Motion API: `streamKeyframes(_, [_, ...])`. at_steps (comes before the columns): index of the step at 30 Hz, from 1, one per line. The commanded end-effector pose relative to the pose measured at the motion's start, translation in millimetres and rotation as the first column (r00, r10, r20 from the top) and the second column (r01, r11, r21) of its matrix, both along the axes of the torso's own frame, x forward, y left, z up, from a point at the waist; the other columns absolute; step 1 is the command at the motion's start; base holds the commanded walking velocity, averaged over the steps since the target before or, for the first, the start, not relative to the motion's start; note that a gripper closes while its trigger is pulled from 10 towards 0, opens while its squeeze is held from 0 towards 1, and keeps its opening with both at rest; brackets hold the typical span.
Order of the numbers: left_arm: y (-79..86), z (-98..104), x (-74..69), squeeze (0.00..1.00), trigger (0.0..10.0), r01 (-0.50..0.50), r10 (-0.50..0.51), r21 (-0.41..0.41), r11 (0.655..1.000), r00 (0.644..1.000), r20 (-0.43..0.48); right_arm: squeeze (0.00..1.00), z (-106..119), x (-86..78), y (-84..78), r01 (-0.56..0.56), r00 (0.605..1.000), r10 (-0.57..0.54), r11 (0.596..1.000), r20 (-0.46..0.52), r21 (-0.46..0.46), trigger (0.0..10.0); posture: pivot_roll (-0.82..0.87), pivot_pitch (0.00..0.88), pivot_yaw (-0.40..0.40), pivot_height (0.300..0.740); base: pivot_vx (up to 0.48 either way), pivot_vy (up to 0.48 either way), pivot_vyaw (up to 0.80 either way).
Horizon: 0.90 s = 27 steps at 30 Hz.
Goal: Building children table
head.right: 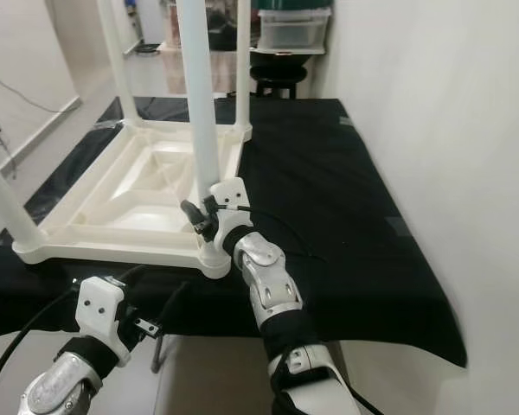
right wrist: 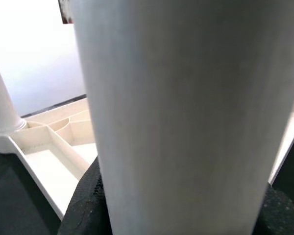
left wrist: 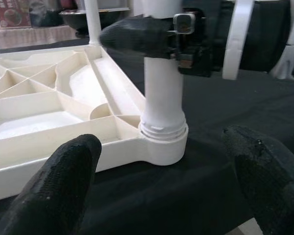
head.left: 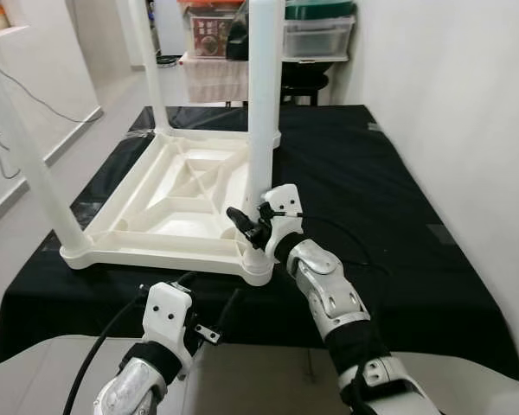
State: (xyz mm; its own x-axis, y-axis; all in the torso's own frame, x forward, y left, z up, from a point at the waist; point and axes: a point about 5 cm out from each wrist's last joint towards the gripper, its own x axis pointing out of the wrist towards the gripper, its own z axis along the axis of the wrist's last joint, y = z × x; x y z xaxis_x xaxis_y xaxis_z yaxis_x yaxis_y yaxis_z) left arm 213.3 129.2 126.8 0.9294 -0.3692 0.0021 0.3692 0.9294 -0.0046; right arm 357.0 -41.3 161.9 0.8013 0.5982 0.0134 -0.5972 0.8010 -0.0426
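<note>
Your right gripper (head.left: 253,226) fingers tight around the table leg (head.left: 264,104), your left gripper (left wrist: 161,186) fingers wide, the leg's socket beyond them.

Counter (head.left: 398,199) under black cloth (head.left: 363,164), white tabletop (head.left: 169,203) lying upside down on it, legs (head.left: 264,104) upright at corners, right half bare

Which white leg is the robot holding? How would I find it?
Look at the white tabletop lying upside down on the black cloth, with legs sticking up from its corners. Go to the corner nearest the robot, on its right side. That leg is the one with the right gripper clamped around it, just above its threaded socket.
</note>
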Motion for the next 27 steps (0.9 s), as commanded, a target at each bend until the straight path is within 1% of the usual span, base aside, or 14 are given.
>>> streamKeyframes(1, [-0.3, -4, 0.7, 0.00, 10.0, -0.010, 0.010, 0.002, 1.000, 1.000, -0.013, 0.00, -14, -0.2, 1.7, 0.007, 0.998, -0.008, 1.000, -0.070, -0.026, 10.0, 0.00, 0.034, -0.038, 0.740, 0.000, 0.000, 0.00])
streamKeyframes(2, [-0.7, -4, 1.0, 0.00, 10.0, -0.014, 0.014, 0.000, 1.000, 1.000, -0.011, 1.00, -6, 1.6, 4.2, 0.004, 0.998, -0.006, 0.999, -0.056, -0.044, 10.0, 0.00, 0.034, -0.038, 0.740, 0.000, 0.000, 0.00])
streamKeyframes(7, [-1.1, -4, 1.1, 0.00, 10.0, -0.012, 0.012, -0.003, 1.000, 1.000, -0.012, 1.00, -1, 2.9, 5.5, -0.035, 0.997, 0.034, 0.999, -0.064, -0.019, 10.0, 0.00, 0.034, -0.037, 0.740, 0.000, 0.000, 0.00])
streamKeyframes(8, [-1.2, -4, 1.2, 0.00, 10.0, -0.011, 0.011, -0.003, 1.000, 1.000, -0.013, 1.00, 3, 3.2, 7.1, -0.096, 0.994, 0.096, 0.995, -0.058, 0.005, 10.0, 0.00, 0.033, -0.037, 0.740, 0.000, 0.000, 0.00])
streamKeyframes(9, [-1.2, -4, 1.3, 0.00, 10.0, -0.010, 0.010, -0.004, 1.000, 1.000, -0.013, 1.00, 9, 2.4, 8.4, -0.212, 0.976, 0.214, 0.976, -0.046, 0.038, 10.0, 0.00, 0.033, -0.035, 0.740, 0.000, 0.000, 0.00])
streamKeyframes(10, [-1.1, -4, 1.3, 0.00, 10.0, -0.009, 0.009, -0.005, 1.000, 1.000, -0.014, 0.16, 16, 0.4, 7.6, -0.348, 0.937, 0.350, 0.936, -0.024, 0.045, 10.0, 0.00, 0.032, -0.035, 0.740, 0.000, 0.000, 0.00])
streamKeyframes(11, [-1.1, -4, 1.3, 0.00, 10.0, -0.009, 0.009, -0.006, 1.000, 1.000, -0.014, 0.16, 20, -1.0, 6.5, -0.437, 0.899, 0.438, 0.898, -0.008, 0.045, 10.0, 0.00, 0.031, -0.034, 0.740, 0.000, 0.000, 0.00])
streamKeyframes(12, [-1.1, -4, 1.3, 0.00, 10.0, -0.009, 0.009, -0.006, 1.000, 1.000, -0.014, 0.16, 20, -1.0, 6.5, -0.437, 0.899, 0.438, 0.898, -0.008, 0.045, 10.0, 0.00, 0.031, -0.034, 0.740, 0.000, 0.000, 0.00])
streamKeyframes(13, [-1.1, -4, 1.4, 0.00, 10.0, -0.008, 0.008, -0.007, 1.000, 1.000, -0.015, 0.00, 23, -0.7, 2.6, -0.506, 0.863, 0.506, 0.862, -0.002, 0.022, 10.0, 0.00, 0.030, -0.035, 0.740, 0.000, 0.000, 0.00])
streamKeyframes(14, [-1.2, -4, 1.3, 0.00, 10.0, -0.007, 0.007, -0.007, 1.000, 1.000, -0.015, 0.00, 24, 0.2, -2.0, -0.560, 0.829, 0.560, 0.829, -0.002, -0.019, 10.0, 0.00, 0.032, -0.034, 0.740, 0.000, 0.000, 0.00])
streamKeyframes(17, [-1.9, -5, -0.4, 0.00, 10.0, -0.005, 0.005, -0.005, 1.000, 1.000, -0.018, 0.00, 24, 2.0, -12.3, -0.641, 0.767, 0.641, 0.762, -0.034, -0.092, 10.0, 0.01, 0.035, -0.032, 0.740, 0.000, 0.000, 0.00])
streamKeyframes(21, [-2.1, -6, -1.2, 0.00, 10.0, -0.004, 0.004, -0.003, 1.000, 1.000, -0.020, 0.00, 24, 1.9, -14.0, -0.658, 0.752, 0.658, 0.746, -0.040, -0.102, 10.0, 0.01, 0.035, -0.032, 0.740, 0.000, 0.000, 0.00])
streamKeyframes(22, [-3.2, -11, -2.5, 0.00, 10.0, 0.007, -0.006, 0.012, 1.000, 0.999, -0.035, 0.00, 22, 1.7, -15.1, -0.675, 0.738, 0.672, 0.733, -0.060, -0.087, 10.0, 0.02, 0.021, -0.009, 0.740, 0.000, 0.000, 0.00])
streamKeyframes(27, [-5.5, -23, -4.0, 0.00, 10.0, 0.033, -0.030, 0.041, 0.999, 0.997, -0.068, 0.00, 15, 1.0, -16.5, -0.701, 0.712, 0.695, 0.711, -0.097, -0.051, 10.0, 0.02, 0.000, 0.003, 0.740, 0.000, 0.000, 0.00])
